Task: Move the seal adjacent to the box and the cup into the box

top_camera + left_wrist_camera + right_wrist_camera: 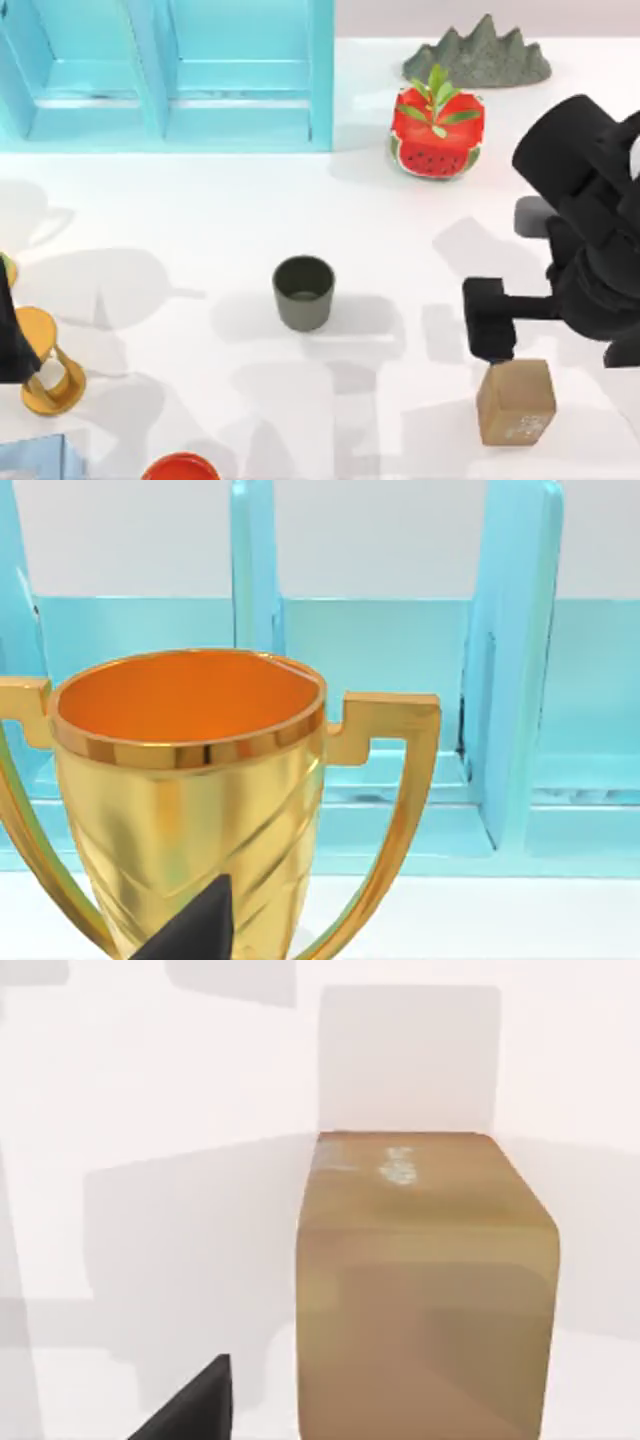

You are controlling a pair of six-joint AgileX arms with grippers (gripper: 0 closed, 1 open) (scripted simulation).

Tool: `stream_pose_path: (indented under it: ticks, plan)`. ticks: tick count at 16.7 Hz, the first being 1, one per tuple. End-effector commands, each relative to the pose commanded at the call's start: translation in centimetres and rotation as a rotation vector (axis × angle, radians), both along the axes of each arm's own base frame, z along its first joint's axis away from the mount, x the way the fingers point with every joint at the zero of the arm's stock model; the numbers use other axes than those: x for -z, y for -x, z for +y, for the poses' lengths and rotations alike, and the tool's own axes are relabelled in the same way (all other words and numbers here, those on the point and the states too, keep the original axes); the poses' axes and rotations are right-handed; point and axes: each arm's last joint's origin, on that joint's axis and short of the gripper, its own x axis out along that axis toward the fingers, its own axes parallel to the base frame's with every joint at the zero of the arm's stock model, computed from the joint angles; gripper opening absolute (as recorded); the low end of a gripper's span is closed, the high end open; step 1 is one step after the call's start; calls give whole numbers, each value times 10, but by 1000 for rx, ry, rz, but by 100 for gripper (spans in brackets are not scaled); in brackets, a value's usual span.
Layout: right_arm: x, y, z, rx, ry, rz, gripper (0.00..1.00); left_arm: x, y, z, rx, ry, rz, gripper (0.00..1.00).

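Right claw (pixel 490 322) hangs just beside the seal (pixel 516 401), apart

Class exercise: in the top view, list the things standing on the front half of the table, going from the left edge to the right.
golden stand → red-orange round thing → cup → seal → right hand, just right of the seal's centre

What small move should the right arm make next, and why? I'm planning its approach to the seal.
Probably lower the right hand a little further toward the seal until its fingers straddle the block. In the top view the hand sits just beside the seal, not on it, and the right wrist view shows the seal standing free on the table. The cup waits mid-table.
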Motion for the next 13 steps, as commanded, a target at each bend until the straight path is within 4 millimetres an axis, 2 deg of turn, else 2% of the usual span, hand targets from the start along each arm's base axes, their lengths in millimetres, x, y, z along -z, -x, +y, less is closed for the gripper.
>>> stream_pose_path:
  ticks: [4, 9, 13]
  plan:
    - [2, -4, 21, 0, 50, 76, 100, 0, 0, 0, 0, 0, 0, 100]
    - [3, -4, 20, 3, 50, 76, 100, 0, 0, 0, 0, 0, 0, 100]
    - [31, -6, 22, 0, 51, 77, 100, 0, 0, 0, 0, 0, 0, 100]
